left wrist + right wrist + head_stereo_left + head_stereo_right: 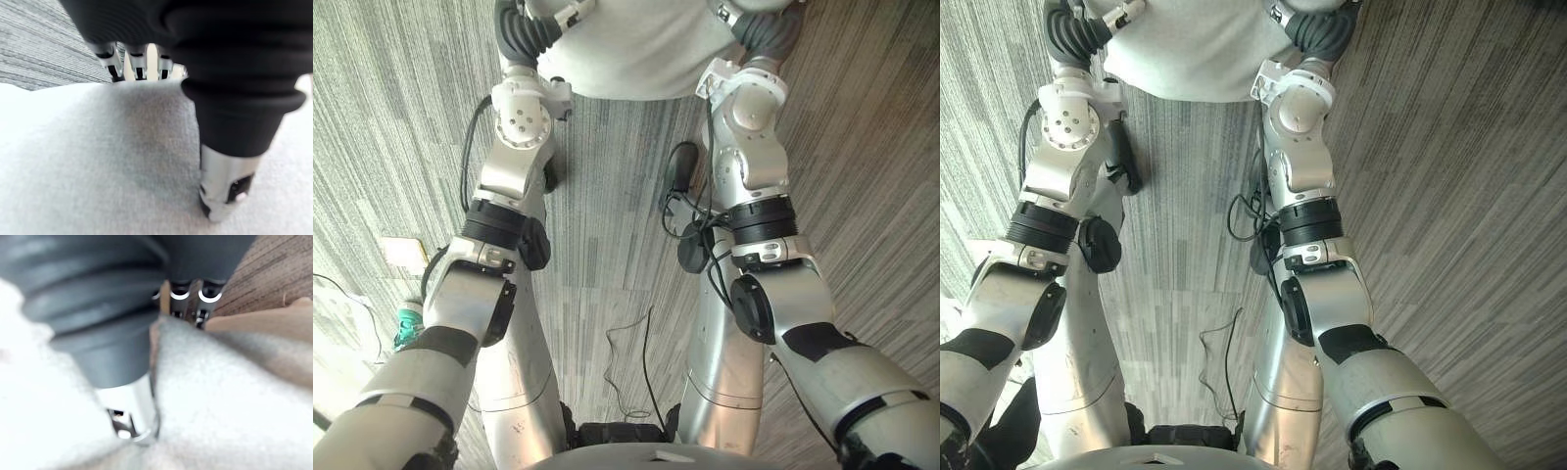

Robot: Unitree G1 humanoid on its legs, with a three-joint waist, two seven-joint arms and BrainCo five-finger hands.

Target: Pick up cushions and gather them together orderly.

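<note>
Robot hand on the left (224,188) and robot hand on the right (131,417) each pinch one side of the same pale grey cushion (636,49). In each wrist view the fingers hook over the far edge while the thumb presses into the near face of the cloth. In the head views the cushion sits at 12 o'clock, lifted in front of us, with the left arm reaching it at about 11 o'clock and the right arm at about 1 o'clock.

Below everything lies the grey striped carpet floor (597,245), the largest thing before us. The cushion hangs above it, apparently carried by the two grips alone. We judge the step in hand to be carrying this cushion to the gathering place. To do it well, we would hold both grips evenly so the soft cloth does not slip out from under a thumb. We would also hold the cushion level and set it down flat and square against its neighbours, not drop it.

A tan shape (259,323) lies just past the cushion's edge in the right wrist view; we cannot tell what it is. A small beige square plate (406,253) lies on the floor at 9 o'clock.

As for containers, we make out no basket or box, so the cushion rests inside nothing.
</note>
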